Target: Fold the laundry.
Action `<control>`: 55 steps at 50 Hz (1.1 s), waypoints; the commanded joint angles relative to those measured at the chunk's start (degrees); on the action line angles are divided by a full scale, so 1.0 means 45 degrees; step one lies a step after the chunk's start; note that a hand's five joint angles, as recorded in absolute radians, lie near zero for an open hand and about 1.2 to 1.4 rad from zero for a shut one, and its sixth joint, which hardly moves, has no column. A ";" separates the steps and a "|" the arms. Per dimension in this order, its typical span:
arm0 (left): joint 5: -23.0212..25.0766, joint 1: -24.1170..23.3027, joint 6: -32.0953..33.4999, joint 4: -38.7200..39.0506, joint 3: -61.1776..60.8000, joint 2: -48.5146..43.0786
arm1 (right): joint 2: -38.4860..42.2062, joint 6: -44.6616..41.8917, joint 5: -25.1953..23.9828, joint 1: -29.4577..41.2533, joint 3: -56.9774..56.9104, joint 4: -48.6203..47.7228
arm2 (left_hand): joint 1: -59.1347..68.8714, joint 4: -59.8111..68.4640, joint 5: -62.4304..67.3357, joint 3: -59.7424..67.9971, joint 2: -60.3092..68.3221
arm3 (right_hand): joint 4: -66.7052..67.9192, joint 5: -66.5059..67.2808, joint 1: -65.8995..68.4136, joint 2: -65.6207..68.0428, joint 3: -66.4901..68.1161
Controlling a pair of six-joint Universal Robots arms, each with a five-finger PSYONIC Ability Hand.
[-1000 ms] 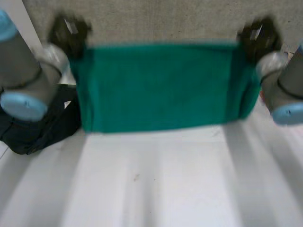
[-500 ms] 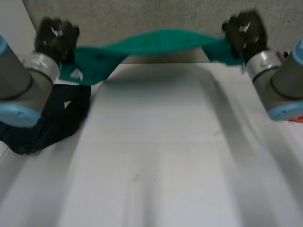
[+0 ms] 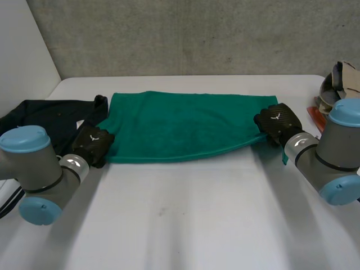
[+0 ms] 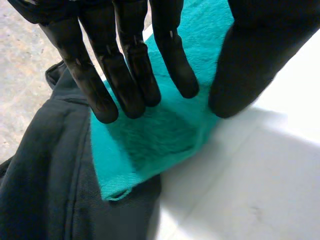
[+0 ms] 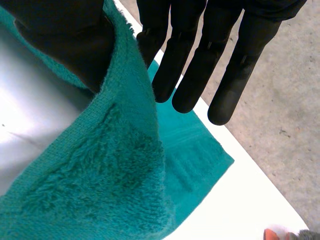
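Laundry on the white worktop is one green towel, spread flat and wide across the far half, its long edges running side to side. Every place below is given from that towel.

At the towel's near left corner sits the left hand. In the left wrist view its fingers are straight and close together above the pile, with the thumb set apart at the towel's near edge. Nothing is pinched, so this hand is open over the cloth. The corner beneath the fingertips lies partly on a dark garment, which is crumpled just beside the towel's left edge and touches it.

At the towel's right end is the right hand. In the right wrist view its fingers are straight and stand clear of the thumb, so this hand is open too. A raised fold of the towel's near right corner hangs over the thumb. The flat layer under it reaches out past the fingertips to the far right corner.

Beyond the towel's right end, well apart from it, a heap of pale cloth lies at the worktop's rim.
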 commanded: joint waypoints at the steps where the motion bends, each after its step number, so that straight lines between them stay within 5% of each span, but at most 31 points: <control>1: 0.0727 0.0456 -0.0494 0.0510 0.0362 -0.0235 | 0.0119 0.0178 0.0069 -0.0341 -0.0080 -0.0027 | 0.0263 -0.0052 -0.0079 -0.0082 -0.0057 | 0.2492 0.2471 0.3438 0.2846 0.2617; 36: 0.2017 0.1764 0.0522 -0.0740 0.0401 -0.0294 | 0.0432 0.0140 0.0343 -0.0400 -0.0100 -0.0027 | -0.1422 -0.1737 -0.1764 -0.1767 -0.1742 | 0.2492 0.2471 0.3438 0.2846 0.2617; 55: 0.1764 0.1647 0.0581 -0.0525 0.2314 -0.1114 | 0.0451 0.0140 0.0402 -0.0381 -0.0041 0.0012 | 0.2314 0.1999 0.1972 0.1969 0.1994 | 0.2492 0.2471 0.3438 0.2846 0.2617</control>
